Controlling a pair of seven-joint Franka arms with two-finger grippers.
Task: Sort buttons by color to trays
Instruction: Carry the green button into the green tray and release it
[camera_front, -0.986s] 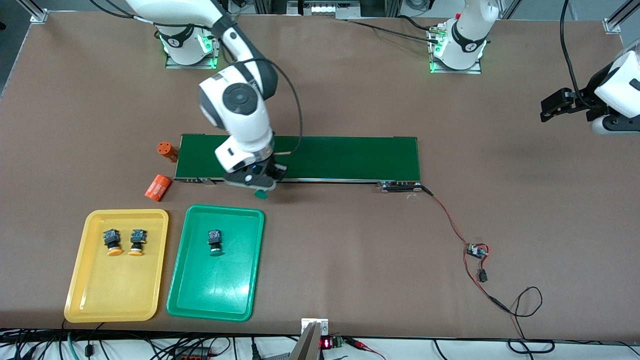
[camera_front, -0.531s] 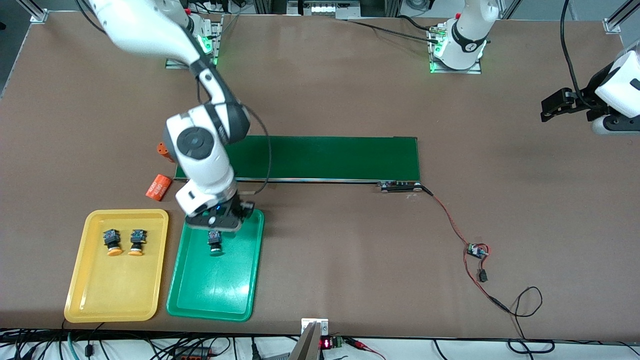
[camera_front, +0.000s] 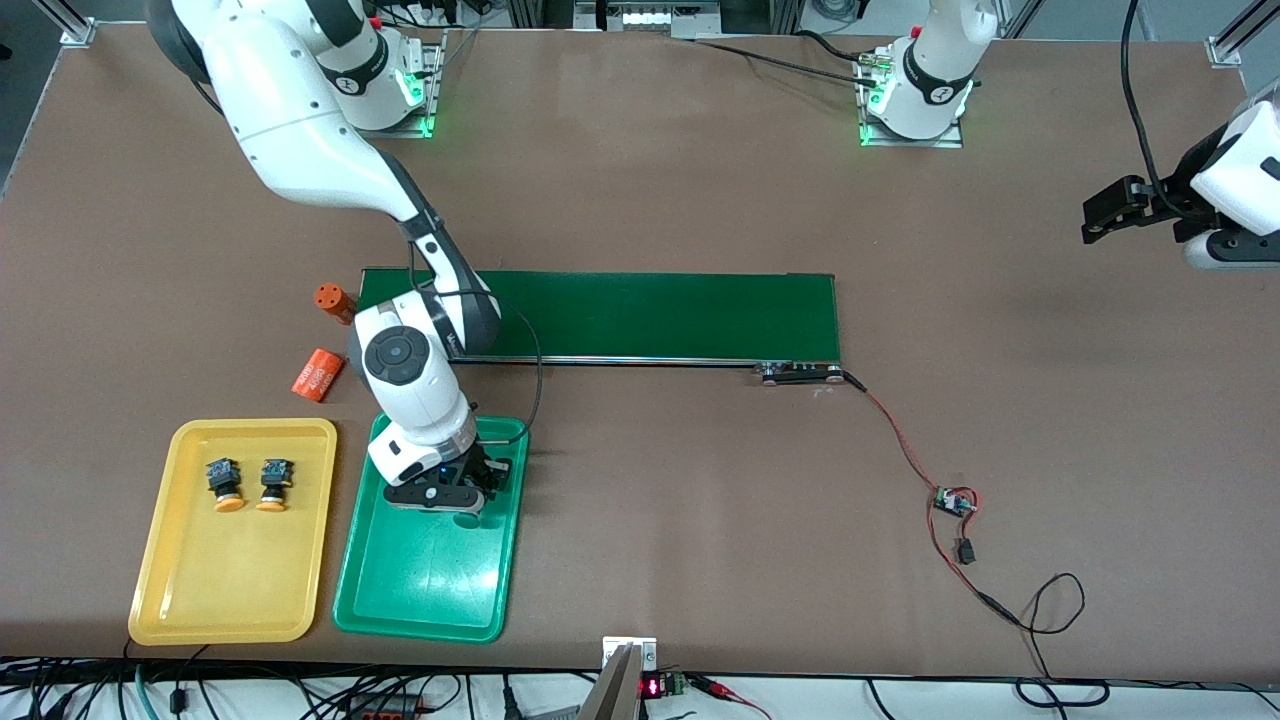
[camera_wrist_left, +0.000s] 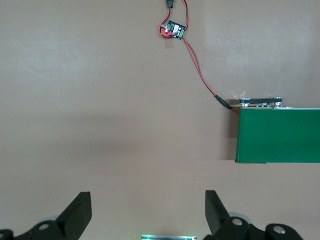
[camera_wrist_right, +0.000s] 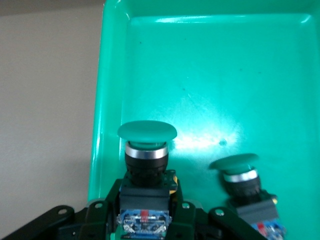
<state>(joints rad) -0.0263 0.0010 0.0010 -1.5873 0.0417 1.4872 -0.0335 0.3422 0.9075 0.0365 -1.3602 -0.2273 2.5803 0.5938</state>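
Right gripper (camera_wrist_right: 145, 222) fingers clenched on green button (camera_wrist_right: 146, 150), over green tray (camera_front: 420, 590). Lower clear of resting button (camera_wrist_right: 242, 175) beside fingers, then release. Left gripper (camera_wrist_left: 147, 217) waits, fingers spread.

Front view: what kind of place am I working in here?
Likely a robotics lab bench: a small conveyor belt with exposed wiring and a circuit board, plus yellow tray and green tray for sorting.

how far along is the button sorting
Almost done: two yellow-orange buttons lie in the yellow tray, and one green button lies in the green tray. In hand: the right gripper, over the green tray, is shut on the last green button. Left: releasing it. The left gripper waits open.
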